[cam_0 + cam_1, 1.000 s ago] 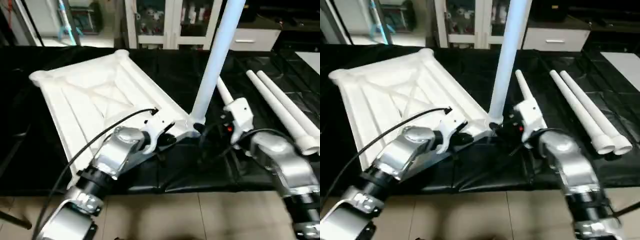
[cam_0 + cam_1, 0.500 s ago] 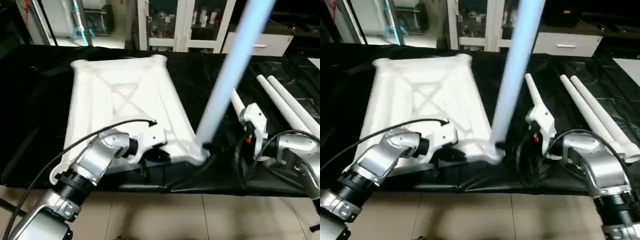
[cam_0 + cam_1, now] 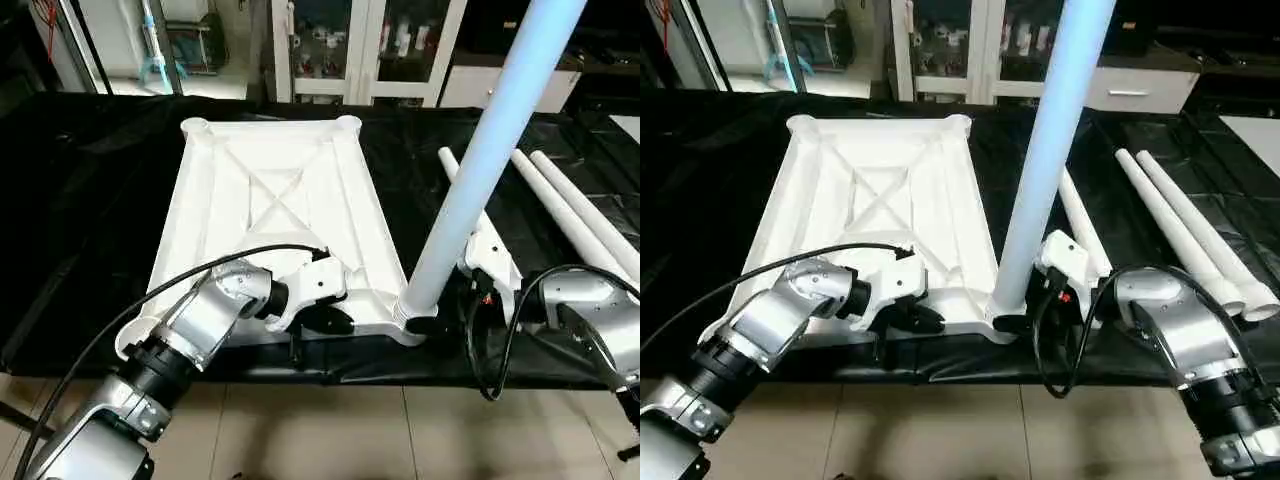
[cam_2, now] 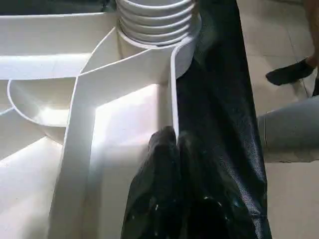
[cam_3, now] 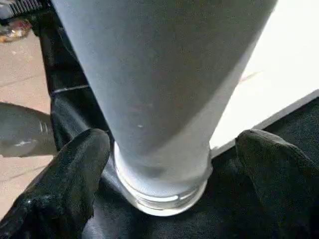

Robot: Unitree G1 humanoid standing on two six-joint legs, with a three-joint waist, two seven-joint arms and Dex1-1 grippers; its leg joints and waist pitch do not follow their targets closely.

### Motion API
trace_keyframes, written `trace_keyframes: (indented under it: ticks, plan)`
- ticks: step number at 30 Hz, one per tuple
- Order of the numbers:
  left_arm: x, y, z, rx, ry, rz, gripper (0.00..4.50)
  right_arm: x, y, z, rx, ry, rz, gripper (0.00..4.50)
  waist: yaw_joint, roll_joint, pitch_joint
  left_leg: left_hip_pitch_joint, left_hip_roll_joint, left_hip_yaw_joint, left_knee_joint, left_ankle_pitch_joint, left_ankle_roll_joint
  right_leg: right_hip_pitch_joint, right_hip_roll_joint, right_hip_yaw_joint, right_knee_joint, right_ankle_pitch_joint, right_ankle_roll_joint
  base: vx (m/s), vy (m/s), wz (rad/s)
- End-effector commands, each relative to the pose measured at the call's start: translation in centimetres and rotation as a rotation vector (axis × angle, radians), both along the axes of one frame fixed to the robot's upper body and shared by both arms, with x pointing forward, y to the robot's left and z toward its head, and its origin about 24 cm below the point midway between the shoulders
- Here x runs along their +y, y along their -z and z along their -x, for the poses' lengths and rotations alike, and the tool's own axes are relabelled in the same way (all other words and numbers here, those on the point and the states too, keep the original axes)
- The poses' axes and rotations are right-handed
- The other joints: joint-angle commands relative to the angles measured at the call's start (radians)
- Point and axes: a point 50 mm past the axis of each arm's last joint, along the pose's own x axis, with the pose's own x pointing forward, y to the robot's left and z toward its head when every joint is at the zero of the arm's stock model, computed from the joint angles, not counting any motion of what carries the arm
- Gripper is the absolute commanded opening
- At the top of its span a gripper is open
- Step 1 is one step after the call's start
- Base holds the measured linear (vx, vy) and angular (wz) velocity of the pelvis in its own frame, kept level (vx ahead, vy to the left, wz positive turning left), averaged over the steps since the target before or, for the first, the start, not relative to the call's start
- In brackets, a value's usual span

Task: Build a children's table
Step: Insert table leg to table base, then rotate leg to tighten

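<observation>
Tabletop lying ribs-up mid-frame, one leg standing socketed between spread right gripper fingers, left gripper pinching rim, three legs waiting right.

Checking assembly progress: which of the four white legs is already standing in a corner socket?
The leg rising from the tabletop's near corner by the right gripper; the other three legs lie flat on the black cloth.

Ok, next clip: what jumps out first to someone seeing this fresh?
One white leg stands tall, planted in the near right corner socket of the upturned tabletop. The right gripper straddles its base with fingers spread; the left gripper pinches the tabletop's near rim. Three spare legs lie to the right.
</observation>
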Motion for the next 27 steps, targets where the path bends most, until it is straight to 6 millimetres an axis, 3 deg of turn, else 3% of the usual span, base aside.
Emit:
trace_keyframes:
  ticks: [1,10,11,15,21,22,27]
  plan:
    - [-0.4,0.6,0.3,0.019,0.040,-0.034,0.00,0.6,-0.1,-0.2,-0.011,-0.024,0.001,4.31,-0.004,-0.015,-0.063,-0.001,0.052,-0.011,-0.062,-0.059,0.111,0.059,-0.067,0.050,-0.062,-0.062,-0.270,0.000,0.000,0.00]
    - [-0.1,0.8,0.3,0.020,0.031,-0.035,0.00,0.7,0.7,-0.2,0.022,-0.023,-0.035,3.64,-0.007,-0.015,-0.063,-0.002,0.051,-0.011,-0.061,-0.075,0.107,0.057,-0.066,0.049,-0.064,-0.090,-0.267,0.000,0.000,0.00]
    - [-0.1,0.8,0.4,0.020,0.031,-0.035,0.00,0.7,0.7,-0.2,0.024,-0.023,-0.037,3.33,-0.008,-0.014,-0.062,-0.002,0.051,-0.011,-0.062,-0.075,0.106,0.057,-0.066,0.049,-0.065,-0.093,-0.266,0.000,0.000,0.00]
    - [-0.1,0.9,0.3,0.019,0.023,-0.033,0.00,0.8,0.9,0.0,0.036,-0.019,-0.050,3.00,-0.008,-0.013,-0.063,-0.001,0.051,-0.012,-0.061,-0.075,0.107,0.057,-0.066,0.049,-0.064,-0.083,-0.268,0.000,0.000,0.00]
    - [0.0,1.0,0.2,0.018,0.016,-0.032,0.00,0.7,1.3,0.2,0.053,-0.008,-0.062,2.74,-0.007,-0.010,-0.064,-0.001,0.051,-0.012,-0.062,-0.080,0.104,0.057,-0.065,0.049,-0.064,-0.079,-0.272,0.000,0.000,0.00]
    - [0.0,1.0,0.2,0.018,0.016,-0.032,0.00,0.7,1.3,0.2,0.053,-0.008,-0.062,2.74,-0.006,-0.006,-0.064,-0.002,0.051,-0.013,-0.062,-0.080,0.102,0.058,-0.066,0.049,-0.063,-0.079,-0.272,0.000,0.000,0.00]
    - [0.4,1.1,0.3,0.026,0.003,-0.030,0.00,0.7,2.0,0.3,0.066,0.039,-0.094,2.72,-0.007,-0.007,-0.063,-0.002,0.051,-0.013,-0.062,-0.086,0.099,0.058,-0.066,0.049,-0.064,-0.072,-0.274,0.000,0.000,0.00]
